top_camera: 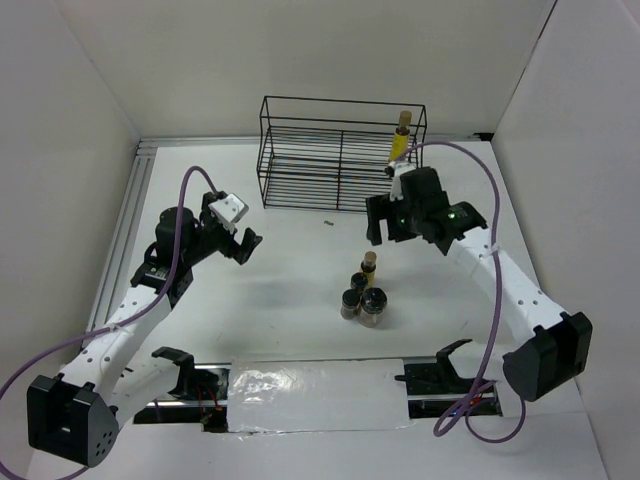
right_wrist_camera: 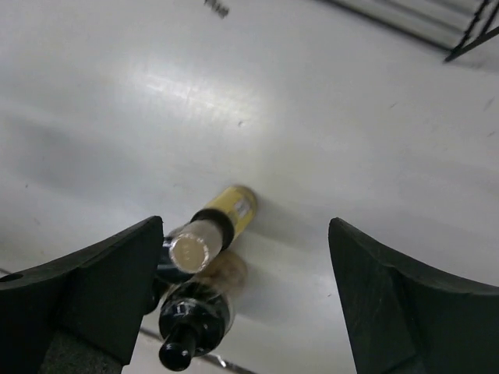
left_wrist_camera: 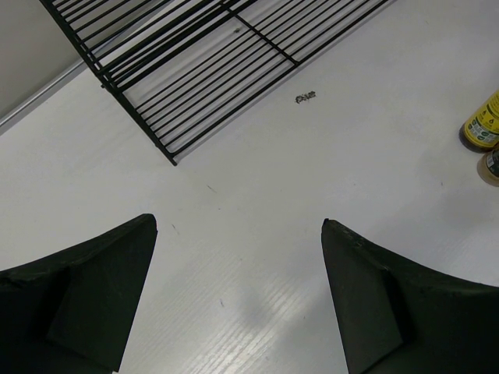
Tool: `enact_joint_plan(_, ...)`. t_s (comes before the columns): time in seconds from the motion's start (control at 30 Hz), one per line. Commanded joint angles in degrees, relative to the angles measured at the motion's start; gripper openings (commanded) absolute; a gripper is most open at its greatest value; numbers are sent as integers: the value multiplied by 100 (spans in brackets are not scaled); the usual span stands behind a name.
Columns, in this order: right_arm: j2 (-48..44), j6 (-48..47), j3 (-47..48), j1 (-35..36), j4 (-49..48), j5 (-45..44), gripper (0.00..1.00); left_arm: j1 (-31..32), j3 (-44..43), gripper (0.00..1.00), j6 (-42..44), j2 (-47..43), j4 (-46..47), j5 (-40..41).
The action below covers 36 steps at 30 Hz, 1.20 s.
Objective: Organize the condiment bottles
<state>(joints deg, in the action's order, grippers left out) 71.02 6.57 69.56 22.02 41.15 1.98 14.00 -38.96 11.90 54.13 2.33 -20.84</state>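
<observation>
Right wrist shows slim yellow tan-capped bottle (right_wrist_camera: 230, 209); left tool (left_wrist_camera: 238, 220), right tool (right_wrist_camera: 245, 224) gape empty.

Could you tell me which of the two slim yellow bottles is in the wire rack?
The yellow bottle upright at the right end of the wire rack; the other yellow bottle stands on the table beside the dark-lidded jars.

White links (top_camera: 128, 322), black joints (top_camera: 546, 360), purple cables (top_camera: 478, 163), perhaps a green light (top_camera: 452, 212)
</observation>
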Motion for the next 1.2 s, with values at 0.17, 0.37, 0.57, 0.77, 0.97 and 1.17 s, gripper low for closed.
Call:
enact_joint_plan(0.17, -282, 871, -548, 1066, 8, -575, 84, -2, -24, 99, -74, -148, -66, -192)
enact_joint_plan(0.37, -116, 1215, -777, 1489, -81, -1129, 71, -2, -15, 99, -65, -218, -171, -140)
enact_joint_plan(0.57, 113, 1540, -865, 1762, 8, -1674, 63, -2, 2, 99, -65, -280, -198, -96)
enact_joint_plan(0.77, 280, 1646, -909, 1937, -125, -1806, 53, -2, -15, 99, -65, -289, -215, -96)
enact_joint_plan(0.97, 298, 1690, -935, 1947, -107, -1929, 42, -2, -6, 99, -21, -324, -215, -69)
enact_joint_plan(1.17, 324, 1611, -778, 1999, -168, -2149, 10, 6, 20, 99, -65, -350, -215, -87)
